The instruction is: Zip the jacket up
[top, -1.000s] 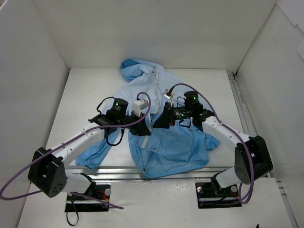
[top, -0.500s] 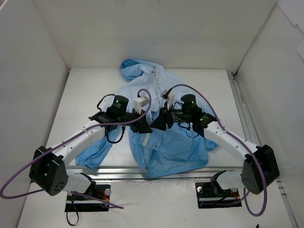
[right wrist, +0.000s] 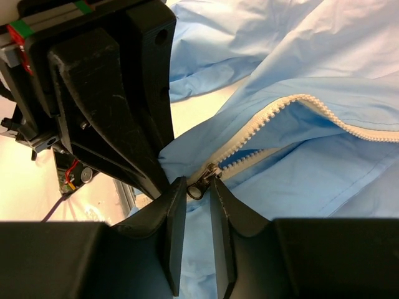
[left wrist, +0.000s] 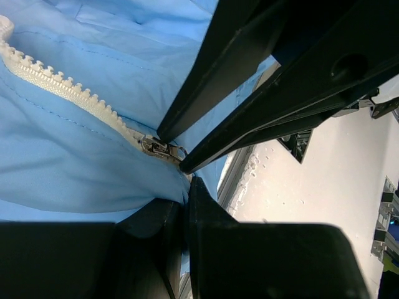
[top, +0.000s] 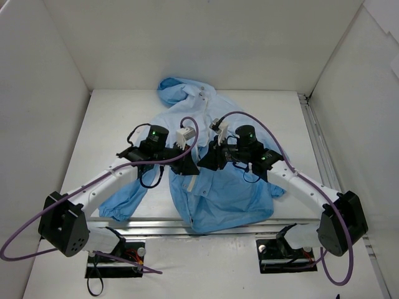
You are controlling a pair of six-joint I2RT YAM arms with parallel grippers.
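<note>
Both arms are in tight on the zipper slider (left wrist: 161, 147) here, low on the front of the jacket (top: 218, 187), which lies spread on the table (top: 112, 124). The hood (top: 174, 87) is at the far end, well away from the slider. The left gripper (left wrist: 186, 184) has its fingers pressed together, pinching a fold of blue fabric just beside the slider, on the closed side. The right gripper (right wrist: 197, 182) comes in from the other side, and its fingertips (right wrist: 177, 193) sit either side of the slider pull with only a narrow gap. Whether they truly clamp it or merely bracket it I cannot tell (it's that close). From the slider, the white teeth (right wrist: 280, 109) run off in two separated rows, the jacket's front gaping open beyond it.
</note>
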